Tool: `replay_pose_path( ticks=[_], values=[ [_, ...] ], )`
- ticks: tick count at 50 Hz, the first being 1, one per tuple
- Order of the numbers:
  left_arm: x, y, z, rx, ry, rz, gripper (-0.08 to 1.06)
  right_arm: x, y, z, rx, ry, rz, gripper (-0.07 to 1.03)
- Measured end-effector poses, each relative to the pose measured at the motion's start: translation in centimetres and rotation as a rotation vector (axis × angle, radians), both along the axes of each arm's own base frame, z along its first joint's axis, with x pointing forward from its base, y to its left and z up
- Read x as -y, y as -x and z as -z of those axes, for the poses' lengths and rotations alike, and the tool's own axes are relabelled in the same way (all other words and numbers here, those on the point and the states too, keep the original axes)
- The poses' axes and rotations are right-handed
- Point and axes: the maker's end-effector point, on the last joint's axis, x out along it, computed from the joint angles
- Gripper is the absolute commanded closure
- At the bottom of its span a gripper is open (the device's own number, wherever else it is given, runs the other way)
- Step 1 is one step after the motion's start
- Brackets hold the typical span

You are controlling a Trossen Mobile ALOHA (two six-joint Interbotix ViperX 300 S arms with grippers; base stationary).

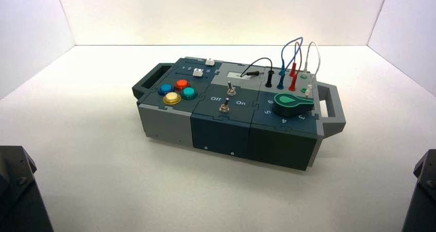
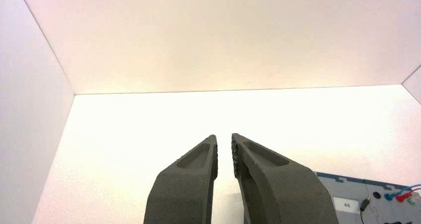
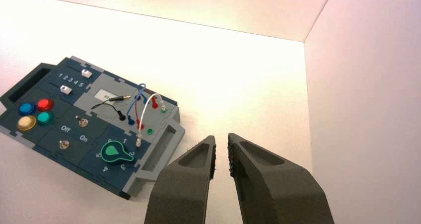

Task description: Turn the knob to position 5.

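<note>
Nearest, at the two lower corners of the high view, stand the arms; the left gripper [image 2: 224, 138] is parked to the left of the box and short of it, holding nothing; the right gripper [image 3: 222, 138] is at the right, its fingers a little apart, unladen and well apart from the box.

Farther in, on the near right part of the box [image 1: 221, 134], sits the knob [image 1: 292, 104]; it lies ahead and to the left of the right gripper, which I judge the nearer and fitter for the turn; its long axis runs roughly along the box's length, pointed end toward the right-hand handle [image 1: 335, 106]; that end stands between 2 and 3; the digit 5 [image 3: 99, 155] is at the opposite, left side, so a large turn is required. The knob is dark-sided, its top edged in green with a green teardrop mark.

Beyond it stand the wires [image 1: 301, 57]; a high approach risks snagging them.
</note>
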Motion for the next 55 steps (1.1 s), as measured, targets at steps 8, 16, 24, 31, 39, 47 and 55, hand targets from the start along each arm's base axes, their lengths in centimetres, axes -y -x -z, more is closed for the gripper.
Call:
replay_pose_path(
  ticks=[8,16,24,31,39,47,55],
  values=[
    [0.0,0.0,0.1,-0.003,0.001,0.000,0.79,0.0,0.0,0.0,0.000,0.000,0.000,0.80],
    [0.0,0.0,-0.1,0.003,0.002,0.000,0.79,0.0,0.0,0.0,0.000,0.000,0.000,0.80],
    [0.0,0.0,0.1,-0.002,0.001,0.000,0.79,0.0,0.0,0.0,0.001,0.000,0.000,0.80],
    [0.0,-0.1,0.2,-0.008,0.001,0.000,0.79,0.0,-0.1,0.0,0.000,0.000,-0.001,0.80],
    [0.1,0.1,0.5,-0.012,0.001,0.002,0.79,-0.2,-0.6,0.0,-0.006,0.003,-0.003,0.84],
    [0.6,0.2,0.8,-0.019,0.003,0.023,0.82,-1.2,-1.6,-0.2,0.001,-0.033,-0.032,0.95],
    [1.3,0.4,0.8,-0.019,0.003,0.046,0.86,-2.4,-2.8,-0.2,-0.007,-0.073,-0.059,0.98]
  ],
)
